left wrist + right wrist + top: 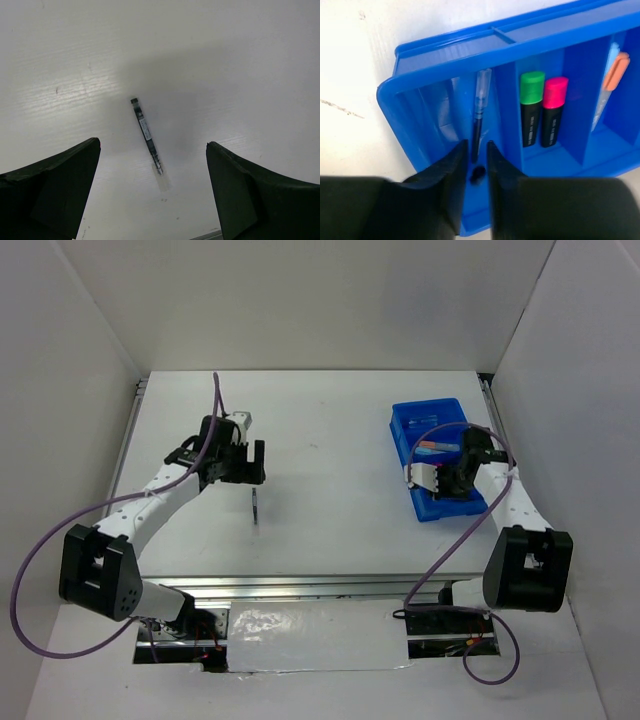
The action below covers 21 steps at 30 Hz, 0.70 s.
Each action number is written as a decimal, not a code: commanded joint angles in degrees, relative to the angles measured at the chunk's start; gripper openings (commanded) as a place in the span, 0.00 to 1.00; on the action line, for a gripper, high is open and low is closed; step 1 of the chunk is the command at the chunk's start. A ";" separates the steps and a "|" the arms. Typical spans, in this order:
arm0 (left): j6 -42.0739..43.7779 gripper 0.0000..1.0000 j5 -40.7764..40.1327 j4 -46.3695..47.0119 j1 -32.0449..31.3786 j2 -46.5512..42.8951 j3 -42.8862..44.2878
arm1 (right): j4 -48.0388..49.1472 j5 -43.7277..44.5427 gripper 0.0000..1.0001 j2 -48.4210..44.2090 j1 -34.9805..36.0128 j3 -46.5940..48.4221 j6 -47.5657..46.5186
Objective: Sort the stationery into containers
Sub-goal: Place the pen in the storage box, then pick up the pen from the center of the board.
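**Last loose pen under my left arm, right arm low over the tray**

The white desk carries the bright blue four-compartment plastic tray near its right edge. I judge the right gripper hangs low there to lay a thin clear-capped black pen lengthwise in the compartment beside the green-capped and pink-capped black highlighters. Its fingers stand narrowly apart around the pen's lower end, and I cannot tell whether they pinch it. The left gripper hovers with its fingers wide and empty, straddling a slim dark pen lying left of the desk's centre, likely lined up for a pick.
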 commanded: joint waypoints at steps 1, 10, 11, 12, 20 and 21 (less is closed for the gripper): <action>-2.69 0.99 -3.87 -0.73 -0.54 -1.12 -2.74 | 3.62 1.86 0.32 -1.44 -0.09 -1.54 -1.66; -2.43 0.89 -2.74 -2.14 -0.63 3.79 -1.25 | 0.64 -2.26 0.54 -3.81 -0.35 3.55 3.61; -2.25 0.86 -1.86 -2.14 -0.63 3.97 -1.42 | -0.32 -4.27 0.54 -4.16 -0.53 5.65 5.44; -2.25 0.83 -1.68 -1.79 -0.72 4.15 -2.21 | -0.86 -5.51 0.54 -4.86 -0.53 6.71 6.33; -2.08 0.68 -0.26 0.06 -2.57 7.30 -2.75 | -1.92 -15.89 0.54 -11.37 -0.88 11.38 12.83; -2.42 0.69 -0.44 -0.29 -2.74 8.96 -1.96 | -1.92 -17.46 0.54 -12.77 -0.88 11.29 13.10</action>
